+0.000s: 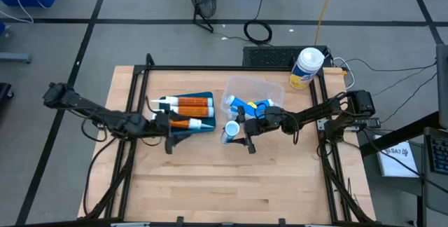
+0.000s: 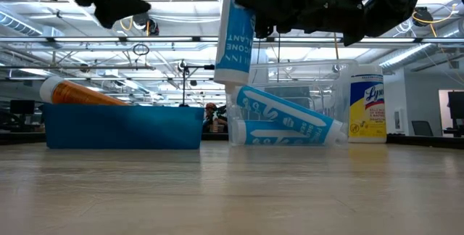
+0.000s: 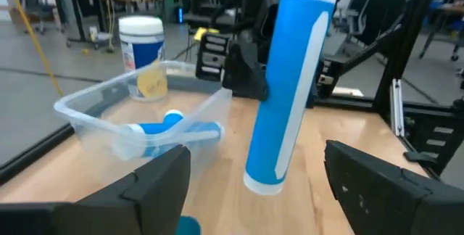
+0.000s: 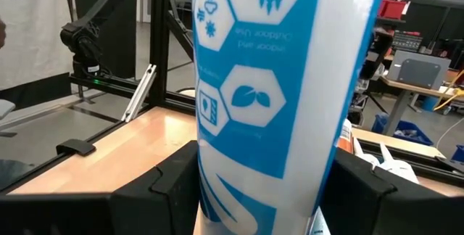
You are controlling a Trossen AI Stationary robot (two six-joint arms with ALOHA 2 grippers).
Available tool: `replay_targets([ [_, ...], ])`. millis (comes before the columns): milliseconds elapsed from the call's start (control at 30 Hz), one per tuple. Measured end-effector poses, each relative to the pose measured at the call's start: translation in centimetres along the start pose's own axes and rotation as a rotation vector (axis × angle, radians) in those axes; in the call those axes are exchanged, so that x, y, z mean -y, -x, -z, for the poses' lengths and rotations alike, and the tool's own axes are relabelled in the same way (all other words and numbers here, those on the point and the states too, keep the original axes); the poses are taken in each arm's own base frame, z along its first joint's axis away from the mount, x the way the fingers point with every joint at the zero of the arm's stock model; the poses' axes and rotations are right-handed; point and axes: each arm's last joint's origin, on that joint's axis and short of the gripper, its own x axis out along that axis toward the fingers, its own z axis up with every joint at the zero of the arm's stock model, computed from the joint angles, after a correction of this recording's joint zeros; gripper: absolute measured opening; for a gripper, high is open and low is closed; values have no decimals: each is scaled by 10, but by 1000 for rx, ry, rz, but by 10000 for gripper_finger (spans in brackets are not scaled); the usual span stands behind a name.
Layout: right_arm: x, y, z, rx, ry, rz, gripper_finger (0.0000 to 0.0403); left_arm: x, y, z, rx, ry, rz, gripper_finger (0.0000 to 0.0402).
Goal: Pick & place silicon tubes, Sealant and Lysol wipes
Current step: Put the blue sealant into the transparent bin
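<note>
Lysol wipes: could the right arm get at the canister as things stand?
Probably not yet: the right end effector is shut on a blue silicone tube, and the Lysol wipes stand at the table's far corner.

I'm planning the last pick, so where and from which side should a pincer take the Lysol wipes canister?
Grip the yellow body of the Lysol wipes canister just under its white domed top, coming in level from the table's middle. It stands upright at the far right corner, outside the clear bin, so its round sides are free. The dome is probably too rounded for a hold from above.
</note>
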Motion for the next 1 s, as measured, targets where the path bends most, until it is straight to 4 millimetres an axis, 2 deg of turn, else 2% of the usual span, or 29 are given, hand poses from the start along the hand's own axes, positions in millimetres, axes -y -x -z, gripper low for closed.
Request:
replay_targets([
  [133,0,0,0,-1,1,0,209,-8,15,4,56,9,7,314],
  [367,1,0,1,-7,-2,3,209,-23,42,-10,132,29,4,328],
  [600,6,2,2,-10,-25,19,209,-44,65,-6,91,110,-35,325],
  [800,9,2,2,-11,-25,27,209,-45,63,2,207,51,102,314],
  [1000,9,2,3,-22,-28,25,209,-52,54,35,164,36,60,313],
])
